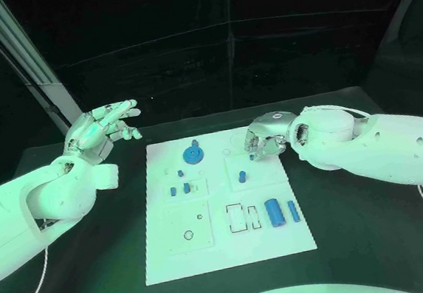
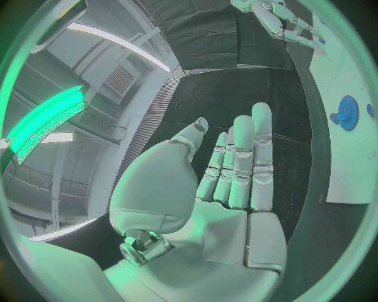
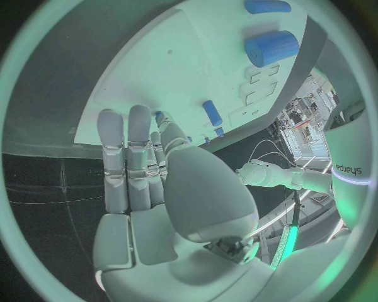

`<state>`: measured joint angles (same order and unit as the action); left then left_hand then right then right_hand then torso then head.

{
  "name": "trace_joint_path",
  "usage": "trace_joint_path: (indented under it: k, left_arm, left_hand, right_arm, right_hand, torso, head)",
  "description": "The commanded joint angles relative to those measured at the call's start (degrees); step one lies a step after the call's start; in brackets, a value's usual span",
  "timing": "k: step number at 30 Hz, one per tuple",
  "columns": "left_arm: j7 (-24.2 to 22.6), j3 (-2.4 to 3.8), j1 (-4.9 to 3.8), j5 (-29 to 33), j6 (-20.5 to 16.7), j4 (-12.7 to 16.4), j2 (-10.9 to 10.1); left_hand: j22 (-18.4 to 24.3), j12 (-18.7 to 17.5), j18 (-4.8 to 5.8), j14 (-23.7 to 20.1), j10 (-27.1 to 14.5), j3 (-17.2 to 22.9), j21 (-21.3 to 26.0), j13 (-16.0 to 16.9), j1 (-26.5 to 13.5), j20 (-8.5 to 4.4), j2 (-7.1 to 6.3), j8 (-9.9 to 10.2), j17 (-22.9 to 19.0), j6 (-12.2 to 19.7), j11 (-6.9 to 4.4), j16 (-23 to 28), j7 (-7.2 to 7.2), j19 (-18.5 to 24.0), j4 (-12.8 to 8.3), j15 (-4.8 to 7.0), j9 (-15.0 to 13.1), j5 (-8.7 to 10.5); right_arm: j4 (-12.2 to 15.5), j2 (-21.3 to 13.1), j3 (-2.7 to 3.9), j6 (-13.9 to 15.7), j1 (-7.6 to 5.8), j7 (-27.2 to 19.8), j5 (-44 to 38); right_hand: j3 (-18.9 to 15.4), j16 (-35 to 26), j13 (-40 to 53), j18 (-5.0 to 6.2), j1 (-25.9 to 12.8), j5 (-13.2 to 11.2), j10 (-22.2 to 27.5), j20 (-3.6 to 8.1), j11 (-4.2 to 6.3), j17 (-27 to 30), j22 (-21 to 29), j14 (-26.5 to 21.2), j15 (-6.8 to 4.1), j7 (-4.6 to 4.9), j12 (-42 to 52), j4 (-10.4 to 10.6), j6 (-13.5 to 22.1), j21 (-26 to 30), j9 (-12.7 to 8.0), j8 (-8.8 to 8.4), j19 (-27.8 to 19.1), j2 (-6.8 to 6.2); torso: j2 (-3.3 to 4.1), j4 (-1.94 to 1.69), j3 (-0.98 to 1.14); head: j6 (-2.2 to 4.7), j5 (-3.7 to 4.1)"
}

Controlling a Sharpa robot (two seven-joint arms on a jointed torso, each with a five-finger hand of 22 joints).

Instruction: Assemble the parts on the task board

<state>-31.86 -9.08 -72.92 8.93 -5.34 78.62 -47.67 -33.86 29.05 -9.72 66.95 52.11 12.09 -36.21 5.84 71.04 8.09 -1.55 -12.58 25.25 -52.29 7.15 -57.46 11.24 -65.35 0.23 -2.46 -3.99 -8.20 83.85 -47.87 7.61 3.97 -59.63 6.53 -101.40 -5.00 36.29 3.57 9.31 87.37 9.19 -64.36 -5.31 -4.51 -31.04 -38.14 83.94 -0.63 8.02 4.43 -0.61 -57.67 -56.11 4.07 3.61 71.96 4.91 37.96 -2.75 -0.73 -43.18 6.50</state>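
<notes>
On the black counter (image 1: 100, 267) before us lies the white task board (image 1: 228, 256), with the blue parts spread over it. Our left hand (image 1: 101, 129) is raised off the board's far left corner, over the counter, its fingers (image 2: 240, 163) straight, slightly apart and holding nothing. Our right hand (image 1: 259, 139) hovers over the board's far right area, its fingers (image 3: 126, 157) also extended side by side with a small blue peg between them and the thumb.

At the far end of the board sits a blue gear (image 1: 191, 153). Nearer the middle we see a few small blue pegs (image 1: 173, 191) on the left and another small peg (image 1: 242, 177) just below our right hand. Toward the near right side lie a thick blue cylinder (image 1: 274, 212) and a thinner one (image 1: 293, 211) beside it, close but apart.
</notes>
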Motion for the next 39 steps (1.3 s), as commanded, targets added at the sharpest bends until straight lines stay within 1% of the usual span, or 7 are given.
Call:
trace_joint_path:
  k: [1, 14, 18, 22, 28, 34, 39]
  left_arm:
    - [-2.0, 0.02, -0.08, 1.5, -0.7, 0.3, 0.0]
    - [-1.4, -0.04, -0.08, 1.6, -0.6, 0.2, -0.1]
    - [-1.1, -0.05, -0.08, 1.6, -0.5, 0.1, -0.1]
    - [-0.8, -0.05, -0.08, 1.6, -0.4, -0.1, 0.0]
    - [-0.5, -0.05, -0.08, 1.6, -0.2, -0.4, 0.1]
    - [-0.7, -0.05, -0.08, 1.3, -0.3, -0.9, 0.1]
    - [-0.9, -0.05, -0.08, 1.0, -0.3, -1.2, 0.1]
  left_hand:
    - [0.1, 0.4, -0.79, -0.1, -0.3, -0.3, 0.3, 0.0, -0.5, 0.0, 0.14, -0.2, 0.0, -0.3, -0.07, -0.1, -0.08, -0.6, -0.1, 0.17, 0.0, -0.25]
    - [0.5, 1.3, -0.79, -0.1, -0.9, -1.0, 0.8, 0.0, 0.5, -0.05, 0.55, -0.6, -0.4, -0.2, -0.1, -0.2, -0.08, -0.9, -0.1, 0.21, 0.0, -0.36]
    - [0.6, 1.5, -0.8, 0.0, -1.0, -1.1, 0.9, 0.0, 0.9, -0.07, 0.78, -0.7, -0.4, -0.2, -0.12, -0.3, -0.12, -1.1, -0.2, 0.24, 0.0, -0.39]
    - [0.5, 1.8, -0.8, 0.2, -1.2, -1.3, 0.6, 0.0, 1.4, -0.14, 0.98, -0.9, -0.5, -0.2, -0.17, -0.5, -0.19, -1.7, -0.2, 0.31, 0.0, -0.38]
    - [0.5, 1.9, -0.79, 0.2, -1.3, -1.3, 0.6, -0.1, 1.7, -0.17, 1.08, -1.0, -0.5, -0.1, -0.2, -0.6, -0.21, -1.7, -0.3, 0.33, 0.0, -0.41]
    - [0.3, 2.2, -0.8, 0.4, -1.4, -1.2, 0.0, -0.2, 2.4, -0.31, 1.37, -1.4, -0.7, -0.5, -0.37, -0.8, -0.47, -2.1, -0.5, 0.48, 0.0, -0.4]
    - [0.1, 2.3, -0.79, 0.4, -1.4, -1.2, -0.3, -0.3, 2.7, -0.37, 1.54, -1.6, -0.7, -0.7, -0.44, -0.9, -0.58, -2.2, -0.6, 0.53, 0.0, -0.41]
  right_arm:
    - [-0.2, 0.2, 0.0, -1.5, 0.16, 0.2, -1.6]
    - [-0.6, 1.0, 0.0, -2.8, 0.84, -0.4, -1.7]
    - [-0.7, 1.2, 0.0, -3.2, 0.94, -0.5, -1.7]
    - [-0.7, 1.3, 0.0, -3.3, 1.0, -0.6, -1.7]
    - [-0.6, 1.4, 0.0, -3.7, 1.07, -0.7, -1.8]
    - [-0.4, 1.5, 0.01, -1.1, 1.14, -0.7, -2.7]
    - [0.0, 1.3, 0.01, 2.8, 1.18, -1.3, -3.0]
  right_hand:
    - [0.8, 0.8, -0.1, -0.66, 0.8, -0.3, 0.3, 0.02, 0.05, -0.3, -1.2, 0.8, 0.09, -0.24, -0.2, 0.0, 0.1, -1.0, 0.0, 0.08, -0.1, -0.05]
    - [5.0, 8.3, 0.0, -1.68, 1.1, -0.8, -1.4, 0.05, 0.27, -6.7, -9.0, 1.5, -0.19, -0.37, 0.1, -0.1, -1.7, -7.2, 0.1, 0.31, 1.6, 0.08]
    - [6.9, 11.5, 0.0, -2.13, 0.9, -0.9, -2.4, 0.18, 0.46, -9.5, -12.1, 1.7, -0.32, -0.49, 0.2, -0.1, -2.8, -9.6, 0.2, 0.37, 2.3, -0.22]
    - [9.5, 14.4, 0.0, -2.45, 0.1, -2.9, -3.4, 0.29, 0.66, -11.7, -14.7, 1.6, -0.48, -0.71, 0.0, 0.4, -3.8, -11.7, 0.2, 0.31, 2.7, -0.56]
    - [12.3, 17.3, 0.1, -2.84, -0.3, -3.1, -4.7, 0.4, 0.86, -14.1, -17.5, 1.6, -0.6, -0.77, 0.0, 0.3, -5.1, -13.9, 0.4, 0.41, 3.3, -1.19]
    - [15.6, 19.9, 0.2, -3.18, -0.6, -3.1, -5.6, 0.51, 0.84, -16.2, -20.0, 1.5, -0.71, -0.68, -0.3, 0.0, -6.0, -15.7, 0.4, 0.33, 3.8, -1.78]
    - [20.3, 21.7, 0.2, -3.26, -2.6, -3.1, -6.0, 0.3, 0.57, -17.1, -21.3, 1.0, -0.47, -0.29, -0.6, 0.3, -6.2, -17.0, 0.3, 0.14, 3.6, -3.84]
  torso:
    - [-0.03, -0.06, -0.06]
    - [-0.02, 0.01, -0.02]
    - [-0.01, 0.1, -0.01]
    - [0.02, 0.12, -0.03]
    - [0.05, 0.18, 0.01]
    - [0.04, 0.25, 0.04]
    - [0.09, 0.4, 0.11]
  head:
    - [-0.16, -0.09]
    - [-0.65, -0.4]
    - [-0.74, -0.45]
    - [-0.77, -0.45]
    - [-0.92, -0.5]
    - [-0.72, -0.5]
    - [-0.31, -0.52]
